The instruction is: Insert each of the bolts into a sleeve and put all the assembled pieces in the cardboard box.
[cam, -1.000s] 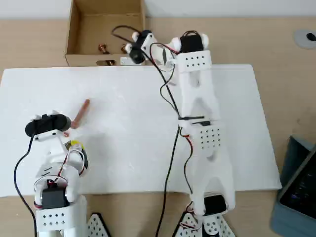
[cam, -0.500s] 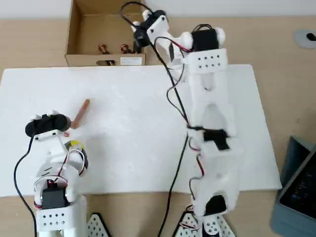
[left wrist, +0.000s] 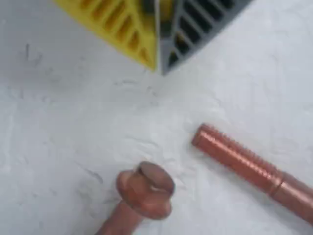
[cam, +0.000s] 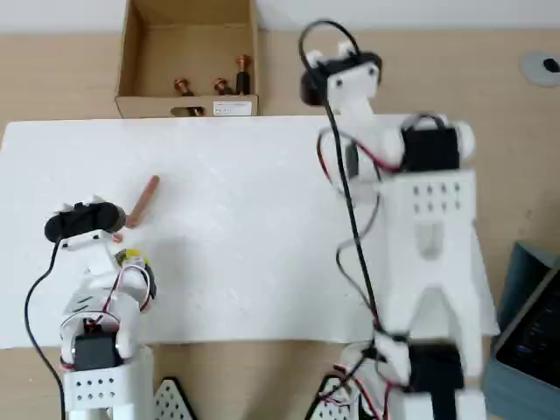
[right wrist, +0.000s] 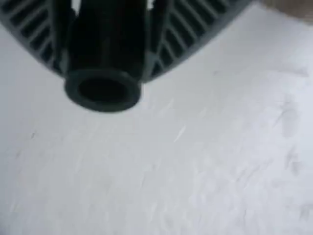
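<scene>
In the left wrist view my left gripper (left wrist: 159,61) has its yellow and grey fingers shut with nothing between them, just above the white mat. Close beside it lie a copper bolt head (left wrist: 146,188) and a threaded copper bolt (left wrist: 239,159). From above, the left gripper (cam: 118,234) sits at the near end of a bolt (cam: 145,198). My right gripper (right wrist: 105,73) is shut on a black sleeve (right wrist: 102,90) with its hollow end showing. It hangs (cam: 337,74) over the mat's far edge, right of the cardboard box (cam: 127,66). Three copper pieces (cam: 219,83) stand inside.
The white mat (cam: 262,227) covers most of the wooden table. A grey-blue device (cam: 529,332) sits at the right edge, and a round grey disc (cam: 542,66) at the far right. Black cables trail along the right arm.
The right arm has pulled back from over the box to the right. A third upright piece now shows in the box. The left arm has not moved.
</scene>
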